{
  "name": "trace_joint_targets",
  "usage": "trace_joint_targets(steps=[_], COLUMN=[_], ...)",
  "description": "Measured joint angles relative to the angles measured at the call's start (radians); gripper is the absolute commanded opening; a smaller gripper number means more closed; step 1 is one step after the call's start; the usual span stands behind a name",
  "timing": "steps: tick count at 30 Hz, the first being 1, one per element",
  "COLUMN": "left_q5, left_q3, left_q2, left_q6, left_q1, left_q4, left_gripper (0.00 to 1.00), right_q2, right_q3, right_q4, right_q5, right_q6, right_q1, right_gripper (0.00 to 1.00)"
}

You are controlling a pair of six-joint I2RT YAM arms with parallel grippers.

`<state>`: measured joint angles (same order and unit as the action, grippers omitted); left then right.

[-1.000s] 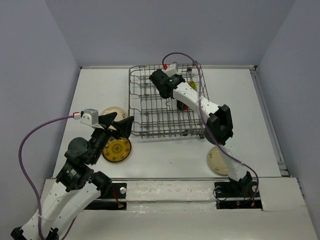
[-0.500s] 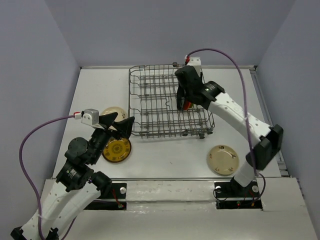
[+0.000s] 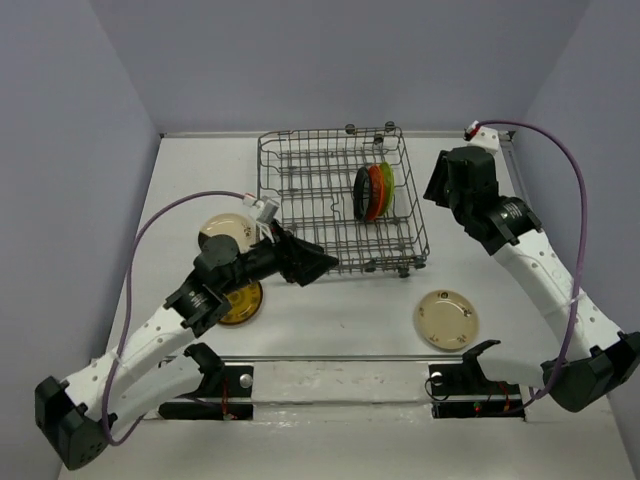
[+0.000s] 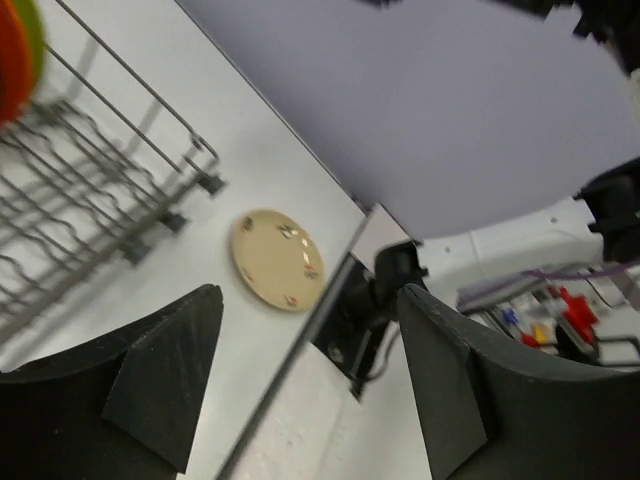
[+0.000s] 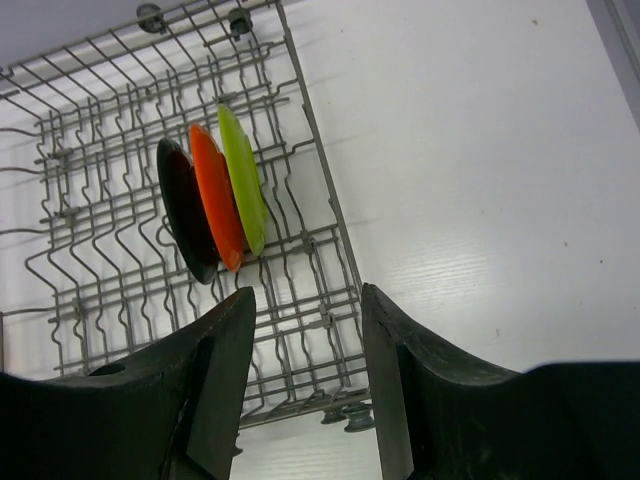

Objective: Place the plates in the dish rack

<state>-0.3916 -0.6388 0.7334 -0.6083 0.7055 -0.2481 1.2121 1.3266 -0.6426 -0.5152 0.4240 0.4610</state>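
The grey wire dish rack point(image 3: 310, 205) stands at the back middle of the table. A black plate point(image 3: 362, 193), an orange-red plate point(image 3: 374, 191) and a lime green plate point(image 3: 386, 186) stand on edge in its right side; the right wrist view shows all three: black point(image 5: 185, 215), orange-red point(image 5: 215, 200), green point(image 5: 243, 180). My right gripper point(image 3: 438, 190) is open and empty, right of the rack. My left gripper point(image 3: 318, 264) is open and empty by the rack's front edge. The beige plate point(image 3: 446, 319) lies front right. The cream plate with a black patch point(image 3: 222, 230) and the dark yellow plate point(image 3: 243, 305) lie at left.
The left arm point(image 3: 170, 320) partly covers the dark yellow plate. The left wrist view shows the beige plate point(image 4: 277, 259) and the rack's corner point(image 4: 150, 215). Grey walls close the table on three sides. The arm bases sit along the near edge.
My right arm has pulled out of the rack and swung right, leaving the black, orange-red and green plates standing. My left arm has stretched right, its gripper moving toward the rack's front.
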Motion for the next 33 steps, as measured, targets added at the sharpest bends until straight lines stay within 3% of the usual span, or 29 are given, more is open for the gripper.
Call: trace_joint_targets(steps=[3, 6, 10, 18, 33], left_q5=[-0.012, 0.045, 0.108, 0.22, 0.322], left_q3=[0.006, 0.006, -0.013, -0.118, -0.269], left_q2=[0.112, 0.224, 0.427, 0.849, 1.141], left_q6=[-0.086, -0.132, -0.178, -0.267, -0.426], left_q1=[0.123, 0.318, 0.473, 0.551, 0.602], left_q4=[-0.062, -0.104, -0.161, -0.205, -0.319], left_gripper=[0.76, 0.75, 0.71, 0.62, 0.49], right_q2=[-0.039, -0.057, -0.061, -0.105, -0.246], right_q3=[0.0, 0.01, 0.024, 0.066, 0.122], right_q4=[0.007, 0.005, 0.0, -0.039, -0.076], right_q5=[0.033, 0.056, 0.08, 0.097, 0.166], right_q6=[-0.009, -0.017, -0.029, -0.047, -0.068], right_q1=[-0.037, -0.07, -0.097, -0.108, -0.108], right_gripper=[0.52, 0.52, 0.52, 0.52, 0.52])
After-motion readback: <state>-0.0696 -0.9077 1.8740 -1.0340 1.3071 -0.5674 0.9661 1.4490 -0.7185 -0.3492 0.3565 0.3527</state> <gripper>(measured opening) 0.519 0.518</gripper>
